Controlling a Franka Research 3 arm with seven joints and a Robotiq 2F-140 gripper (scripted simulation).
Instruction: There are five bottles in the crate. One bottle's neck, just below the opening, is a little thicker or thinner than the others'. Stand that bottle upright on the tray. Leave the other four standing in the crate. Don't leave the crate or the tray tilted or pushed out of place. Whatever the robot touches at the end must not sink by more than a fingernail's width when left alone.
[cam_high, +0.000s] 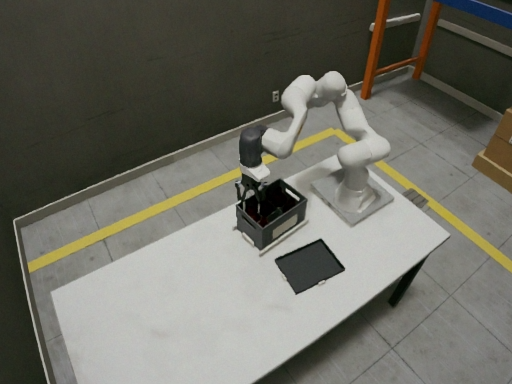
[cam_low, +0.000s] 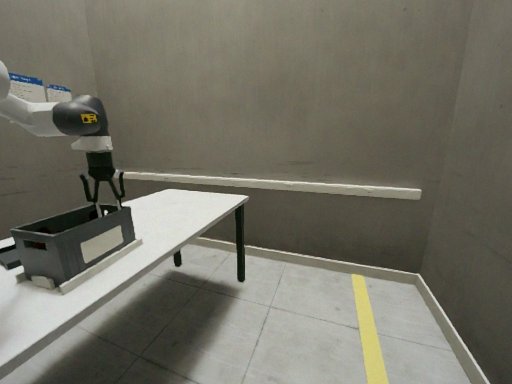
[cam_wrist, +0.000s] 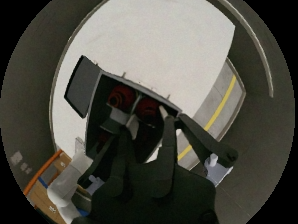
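The dark grey crate (cam_high: 271, 214) stands on the white table near the robot base; it also shows in the exterior view (cam_low: 75, 242). Its bottles are dark with red tops; two of them (cam_wrist: 121, 98) (cam_wrist: 148, 110) show in the wrist view, the others are hidden by the crate walls and fingers. My gripper (cam_high: 251, 197) points straight down over the crate's far left corner, its fingertips at about rim height (cam_low: 106, 206). The fingers (cam_wrist: 136, 123) stand partly apart, straddling the bottle tops, and I see nothing held between them. The flat black tray (cam_high: 309, 265) lies empty in front of the crate.
The crate sits on a thin white base plate (cam_low: 100, 265) close to the table's far edge. The robot base (cam_high: 352, 197) stands to the crate's right. The tray also shows at the left of the wrist view (cam_wrist: 83, 86). An orange frame (cam_high: 380, 45) stands on the floor behind.
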